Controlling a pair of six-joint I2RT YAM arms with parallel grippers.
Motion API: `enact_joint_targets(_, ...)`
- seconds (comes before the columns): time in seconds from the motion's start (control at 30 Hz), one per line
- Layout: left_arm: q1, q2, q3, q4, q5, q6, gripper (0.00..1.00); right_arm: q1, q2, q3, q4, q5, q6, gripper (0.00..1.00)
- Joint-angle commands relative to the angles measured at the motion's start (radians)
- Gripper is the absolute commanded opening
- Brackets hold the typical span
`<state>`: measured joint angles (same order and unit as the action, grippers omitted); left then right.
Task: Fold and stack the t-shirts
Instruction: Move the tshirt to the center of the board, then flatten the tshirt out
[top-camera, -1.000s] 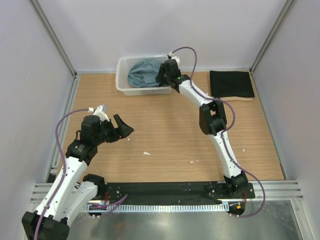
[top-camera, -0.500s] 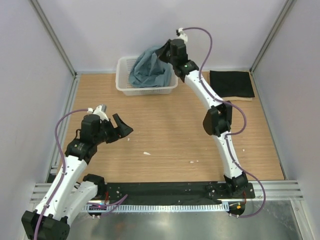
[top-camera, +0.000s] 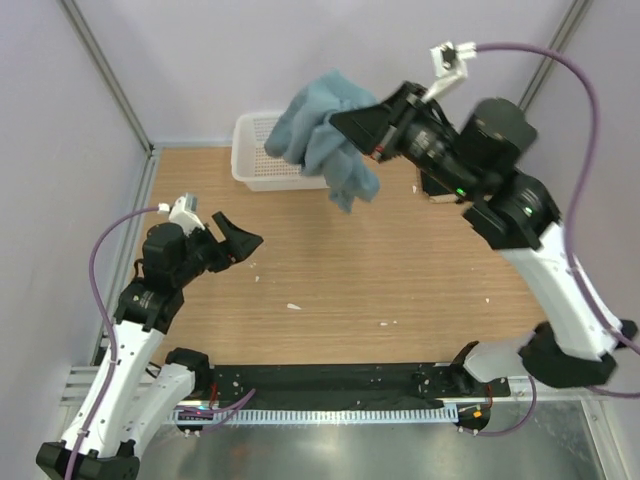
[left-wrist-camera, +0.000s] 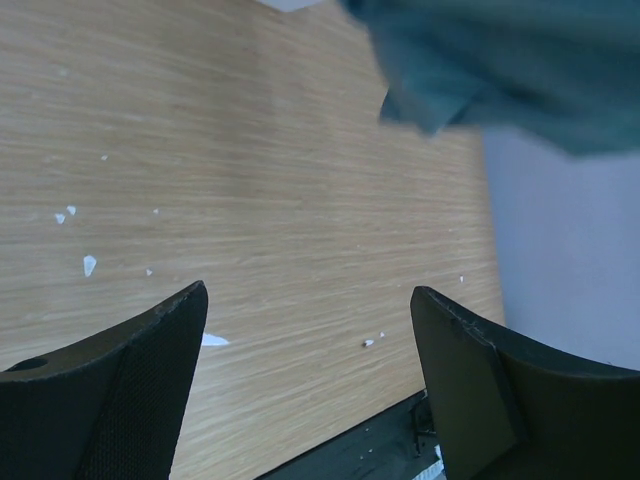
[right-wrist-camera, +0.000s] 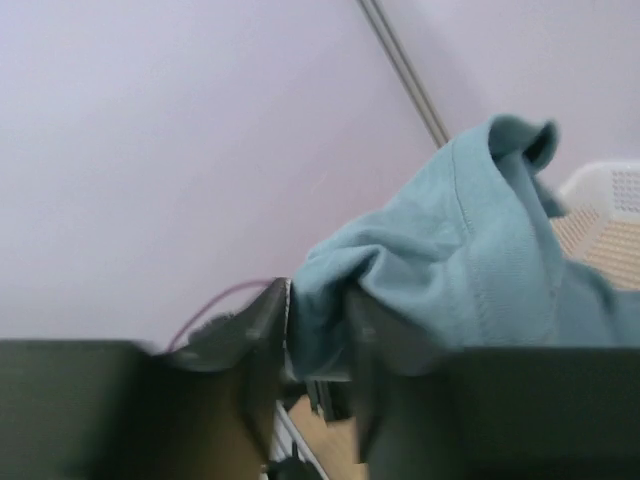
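My right gripper (top-camera: 350, 122) is shut on the teal-blue t-shirt (top-camera: 325, 135) and holds it bunched high in the air, in front of the white mesh basket (top-camera: 262, 152). The right wrist view shows the cloth (right-wrist-camera: 470, 260) pinched between the jaws of that gripper (right-wrist-camera: 318, 325). The shirt's hanging edge also shows at the top of the left wrist view (left-wrist-camera: 500, 60). My left gripper (top-camera: 235, 240) is open and empty above the left of the table; in its own view (left-wrist-camera: 310, 320) only bare wood lies between the fingers. The black and cream-beige shirts are hidden behind the right arm.
The basket stands at the back left against the wall. Small white scraps (top-camera: 293, 306) lie on the wooden table (top-camera: 380, 270). A black rail (top-camera: 330, 380) runs along the near edge. Walls close in the back and both sides.
My right gripper has lifted the teal-blue shirt out of the basket and swung up and towards the camera. The left gripper has risen slightly and stays open.
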<state>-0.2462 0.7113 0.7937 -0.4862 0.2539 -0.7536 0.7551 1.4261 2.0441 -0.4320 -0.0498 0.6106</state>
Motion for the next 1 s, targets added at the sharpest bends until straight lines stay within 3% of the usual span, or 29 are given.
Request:
enact_joint_targets(0.0, 0.007, -0.009, 0.058, 0.069, 0.022, -0.018, 0.84, -0.008, -0.140, -0.259, -0.108, 0.040, -0.083, 0.36)
enact_joint_targets(0.03, 0.007, 0.006, 0.067, 0.067, 0.034, -0.016, 0.85, -0.008, -0.186, -0.328, -0.129, 0.045, -0.093, 0.48)
enact_joint_targets(0.07, 0.007, 0.019, 0.074, 0.066, 0.044, -0.006, 0.85, -0.008, -0.275, -0.393, -0.151, 0.088, -0.103, 0.68)
enact_joint_targets(0.17, 0.004, 0.080, 0.119, 0.037, 0.097, 0.016, 0.76, -0.011, -0.390, -0.617, -0.244, 0.132, -0.117, 0.82)
enact_joint_targets(0.2, -0.008, 0.097, 0.142, 0.029, 0.119, 0.036, 0.71, -0.010, -0.409, -0.703, -0.278, 0.152, -0.115, 0.83)
enact_joint_targets(0.3, -0.109, 0.192, 0.182, -0.021, 0.121, 0.088, 0.71, -0.010, -0.449, -0.865, -0.390, 0.171, -0.088, 0.84)
enact_joint_targets(0.37, -0.241, 0.279, 0.191, -0.046, 0.053, 0.094, 0.72, -0.010, -0.461, -0.953, -0.406, 0.176, -0.068, 0.84)
enact_joint_targets(0.5, -0.388, 0.466, 0.196, -0.072, -0.094, 0.059, 0.76, -0.016, -0.463, -1.128, -0.367, 0.203, -0.058, 0.83)
enact_joint_targets(0.63, -0.390, 0.615, 0.199, -0.121, -0.203, 0.019, 0.74, -0.086, -0.364, -1.188, -0.251, 0.156, -0.100, 0.79)
enact_joint_targets(0.77, -0.352, 0.657, 0.188, -0.077, -0.248, 0.074, 0.75, -0.233, -0.233, -1.159, -0.151, -0.063, -0.158, 0.77)
enact_joint_targets(0.97, -0.213, 0.859, 0.223, -0.020, -0.052, 0.112, 0.70, -0.281, -0.056, -1.024, -0.205, -0.065, -0.268, 0.83)
